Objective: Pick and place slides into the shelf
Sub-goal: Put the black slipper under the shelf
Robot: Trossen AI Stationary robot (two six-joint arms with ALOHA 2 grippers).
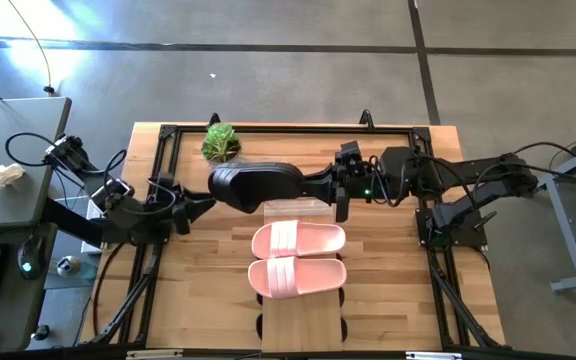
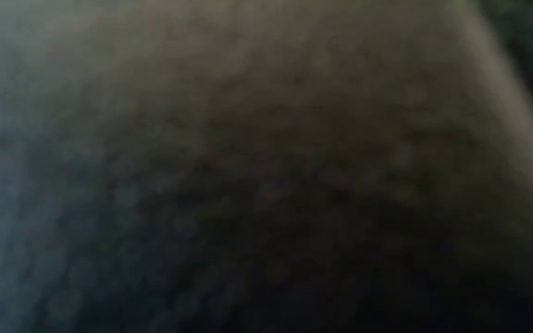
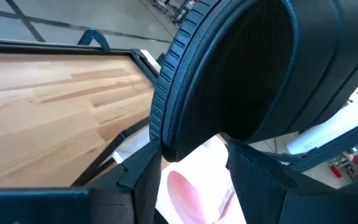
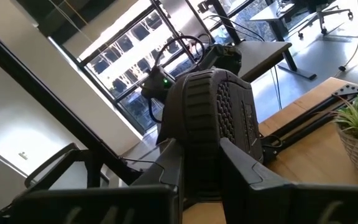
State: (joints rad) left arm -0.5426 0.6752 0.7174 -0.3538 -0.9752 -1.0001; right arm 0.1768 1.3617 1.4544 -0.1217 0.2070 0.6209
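So, both arms on one black slide (image 1: 256, 187) at the same moment, held in the air over the far end of the shelf (image 1: 302, 318). Left gripper (image 1: 204, 203) not yet closed on the end nearer the left arm, fingers (image 3: 260, 186) fairly wide around the sole edge in the left wrist view, ribbed rim right up against the camera. Right gripper (image 1: 320, 184) pinching the opposite end, fingers (image 4: 244, 168) narrow either side of the slide, patterned sole facing the right wrist camera. Black slide held crosswise to the shelf's plank, just beyond the pale pink pair (image 1: 298, 258). Pink pair sitting side by side on top of the plank, straps up, touching or nearly so. Small potted plant (image 1: 221, 143) near the far edge of the table (image 1: 398, 290), just beside the black slide's left end. Low view totally blocked by something dark and blurry, can't tell what.
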